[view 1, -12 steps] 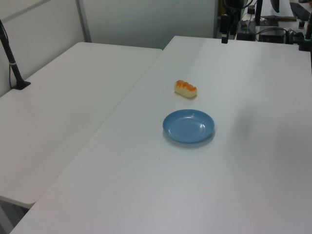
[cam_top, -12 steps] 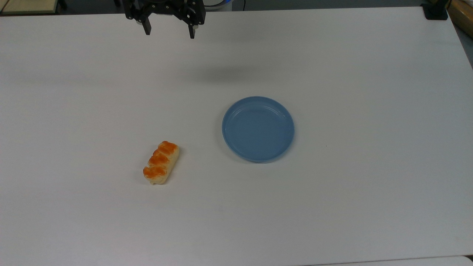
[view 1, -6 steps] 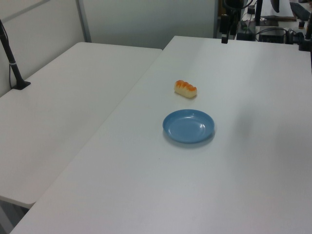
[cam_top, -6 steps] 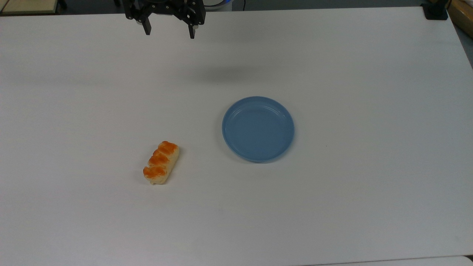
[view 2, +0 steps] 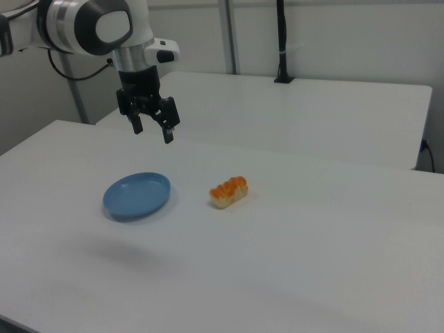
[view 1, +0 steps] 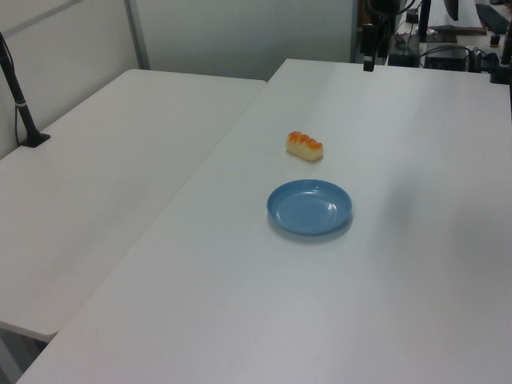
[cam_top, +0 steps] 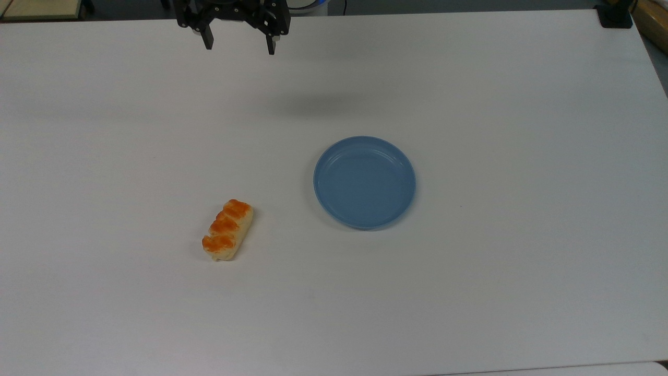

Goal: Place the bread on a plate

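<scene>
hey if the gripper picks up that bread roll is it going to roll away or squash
The bread lies flat on its long side on the table, so it probably won't roll. Its puffy, bumpy top suggests it may give when squeezed. The open gripper looks wide enough to span it.

The arm [view 2: 94, 24] was glossy white with rounded grey joint caps and a silver band. Directly above the jaws sat a black wrist block beneath a white cuff bearing a small dark mark. The gripper [view 2: 152, 130] was matte black, with two slim, squared fingers [cam_top: 209, 40] spread apart under angular, bracket-like linkages.
</scene>
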